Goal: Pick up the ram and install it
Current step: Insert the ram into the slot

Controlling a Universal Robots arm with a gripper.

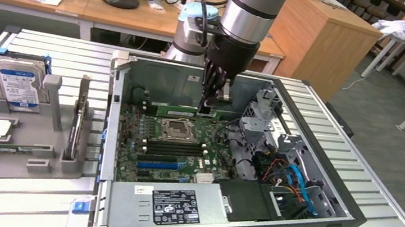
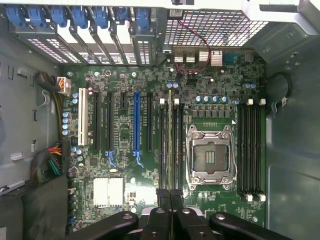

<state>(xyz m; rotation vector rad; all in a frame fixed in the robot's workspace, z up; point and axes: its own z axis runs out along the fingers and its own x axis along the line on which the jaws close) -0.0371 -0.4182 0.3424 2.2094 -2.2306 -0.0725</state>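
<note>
My gripper [image 1: 207, 110] reaches down into the open computer case [image 1: 343, 213], over the motherboard [image 1: 220, 129]. Its fingers are shut on the ram [image 1: 173, 110], a long thin green stick held on edge just beyond the CPU socket [image 1: 174, 127]. In the wrist view the ram [image 2: 170, 140] appears edge-on as a narrow line running out from my gripper [image 2: 170, 198]. It lies along the black memory slots [image 2: 163, 145] beside the CPU socket [image 2: 210, 157]. Whether it sits in a slot or hovers just above, I cannot tell.
Outside the case, on the exterior view's left, a grey fixture [image 1: 13, 156] holds a hard drive [image 1: 14, 79]. The power supply [image 1: 170, 203] fills the case's near end, with a drive cage [image 1: 267, 112] and cables [image 1: 294, 179] on the right. More memory slots [image 2: 249, 150] flank the socket.
</note>
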